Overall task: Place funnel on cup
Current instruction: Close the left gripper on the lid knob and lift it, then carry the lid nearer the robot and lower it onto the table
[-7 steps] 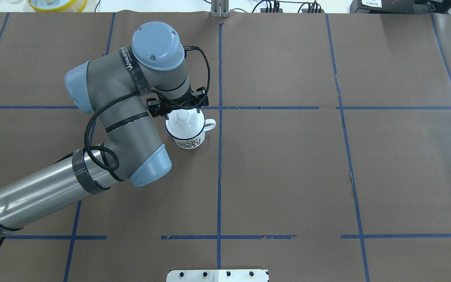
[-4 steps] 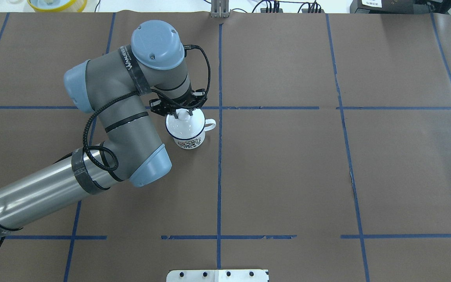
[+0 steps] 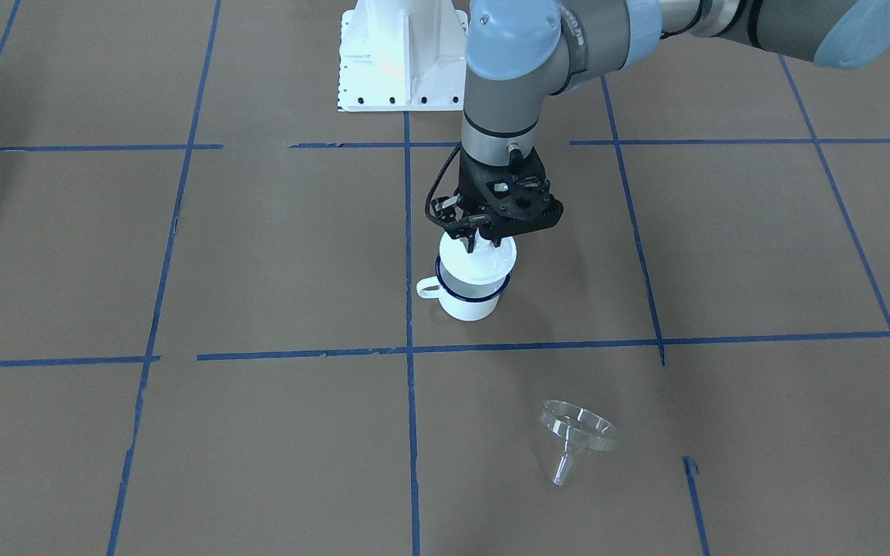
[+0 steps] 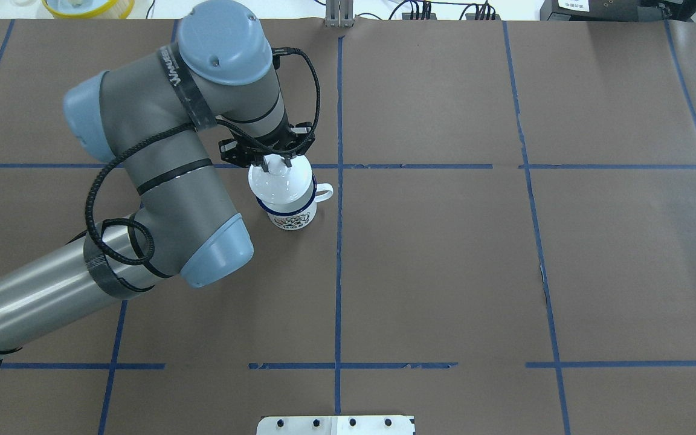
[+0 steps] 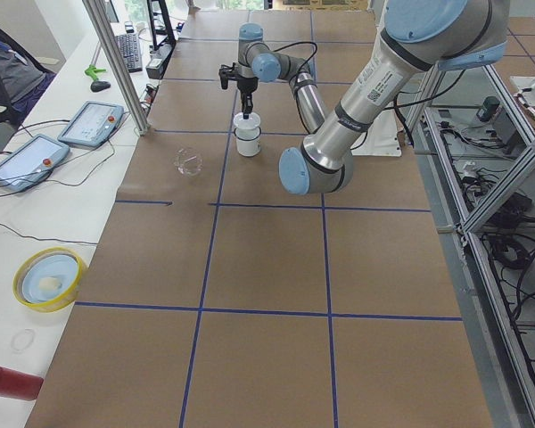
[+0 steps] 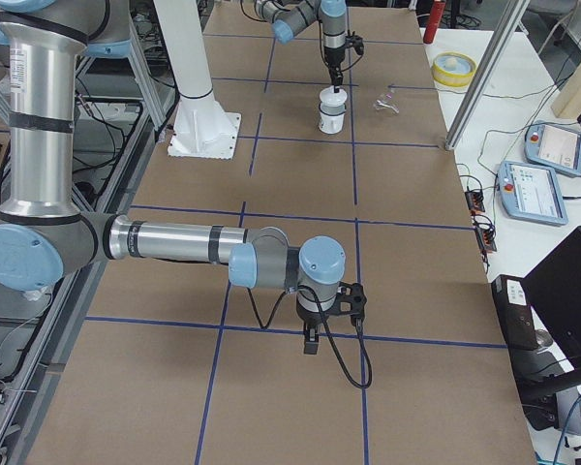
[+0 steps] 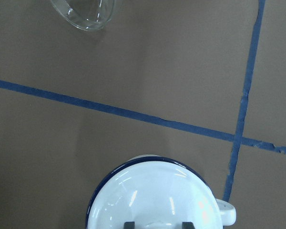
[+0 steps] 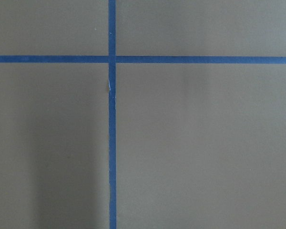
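The cup (image 4: 292,219), a white mug with a dark blue rim, stands on the brown table, its handle (image 4: 324,193) pointing toward the table's middle. My left gripper (image 4: 275,162) is shut on the knob of a round white lid (image 4: 280,181) and holds it just above the cup (image 3: 470,301). In the left wrist view the lid (image 7: 152,200) covers the cup's mouth. The clear funnel (image 3: 578,436) lies on its side on the table beyond the cup, apart from it, and also shows in the left wrist view (image 7: 86,12). My right gripper (image 6: 310,344) hangs over bare table far away; I cannot tell whether it is open or shut.
Blue tape lines (image 4: 338,266) cross the brown table cover. The robot's white base plate (image 3: 402,58) sits at the robot's edge. A yellow-rimmed dish (image 5: 49,278) and a red cylinder (image 5: 4,379) lie on the white bench beyond the table.
My left gripper closed on the lid's knob, then rose with the lid, which now sits higher over the cup. The cup has not moved.
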You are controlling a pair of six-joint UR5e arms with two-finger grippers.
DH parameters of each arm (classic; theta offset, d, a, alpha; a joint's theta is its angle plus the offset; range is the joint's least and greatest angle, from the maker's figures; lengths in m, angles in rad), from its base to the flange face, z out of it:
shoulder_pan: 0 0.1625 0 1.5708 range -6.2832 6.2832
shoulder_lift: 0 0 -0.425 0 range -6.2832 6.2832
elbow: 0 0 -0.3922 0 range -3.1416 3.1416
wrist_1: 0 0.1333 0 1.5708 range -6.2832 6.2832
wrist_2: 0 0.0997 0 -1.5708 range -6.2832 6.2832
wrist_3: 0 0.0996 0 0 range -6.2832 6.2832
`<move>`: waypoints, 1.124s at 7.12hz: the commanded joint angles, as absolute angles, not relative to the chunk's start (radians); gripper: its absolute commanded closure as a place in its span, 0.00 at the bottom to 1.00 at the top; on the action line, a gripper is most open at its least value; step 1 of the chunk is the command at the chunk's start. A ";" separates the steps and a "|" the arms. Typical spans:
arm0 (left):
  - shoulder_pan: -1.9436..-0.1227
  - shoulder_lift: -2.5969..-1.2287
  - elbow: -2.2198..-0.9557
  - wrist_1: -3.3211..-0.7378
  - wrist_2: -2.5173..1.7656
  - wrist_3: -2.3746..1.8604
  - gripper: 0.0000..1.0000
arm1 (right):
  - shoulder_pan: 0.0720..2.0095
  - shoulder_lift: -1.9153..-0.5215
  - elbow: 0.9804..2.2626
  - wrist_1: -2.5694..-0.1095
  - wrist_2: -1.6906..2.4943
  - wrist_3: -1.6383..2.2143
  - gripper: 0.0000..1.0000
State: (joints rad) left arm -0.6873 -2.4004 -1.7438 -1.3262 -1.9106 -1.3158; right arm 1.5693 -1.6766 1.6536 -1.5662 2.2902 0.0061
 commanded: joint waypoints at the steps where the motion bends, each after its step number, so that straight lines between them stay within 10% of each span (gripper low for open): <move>1: -0.719 -2.390 -1.886 -1.192 -1.913 -1.255 1.00 | 1.569 -1.677 1.654 -1.566 2.290 0.006 0.00; 8: -0.543 -1.956 -1.942 -1.619 -1.852 -1.262 1.00 | 1.569 -1.677 1.654 -1.566 2.290 0.006 0.00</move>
State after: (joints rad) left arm -0.5841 -2.0133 -1.9803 -1.5252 -1.8671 -1.2613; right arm 1.5692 -1.6766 1.6537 -1.5662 2.2902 0.0062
